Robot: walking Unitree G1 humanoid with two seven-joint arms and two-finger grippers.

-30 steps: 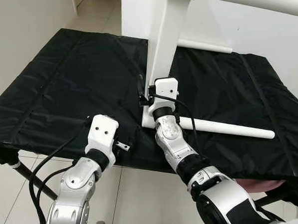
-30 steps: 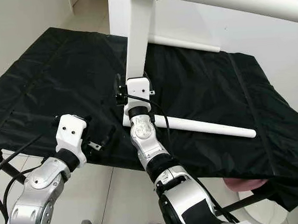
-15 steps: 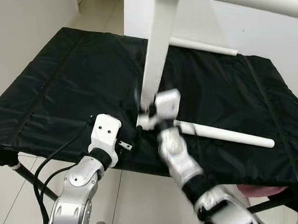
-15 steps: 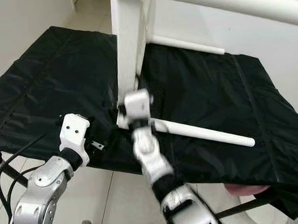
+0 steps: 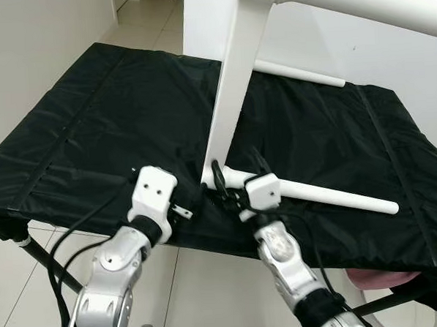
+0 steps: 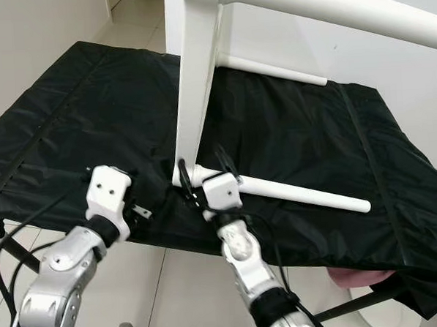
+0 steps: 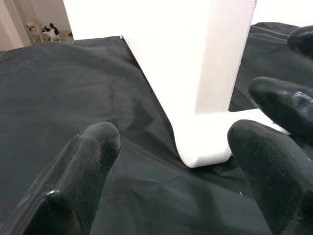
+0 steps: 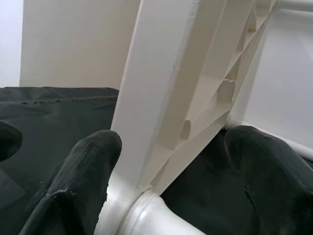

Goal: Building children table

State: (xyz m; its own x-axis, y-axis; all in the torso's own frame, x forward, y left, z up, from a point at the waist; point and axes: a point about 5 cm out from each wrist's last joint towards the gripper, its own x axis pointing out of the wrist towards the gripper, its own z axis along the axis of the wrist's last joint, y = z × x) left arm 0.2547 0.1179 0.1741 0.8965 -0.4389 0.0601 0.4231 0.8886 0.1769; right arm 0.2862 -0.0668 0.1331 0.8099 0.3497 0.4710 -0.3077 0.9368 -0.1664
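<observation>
The white table leg (image 8: 161,103) stands between the right gripper's (image 5: 237,176) spread fingers (image 8: 83,171).

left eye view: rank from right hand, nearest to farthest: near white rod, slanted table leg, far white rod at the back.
1. near white rod: lies on the black cloth, its left end right at the right hand.
2. slanted table leg: rises just left of the hand; its foot is too close to the rod end to separate.
3. far white rod: back of the cloth.
</observation>
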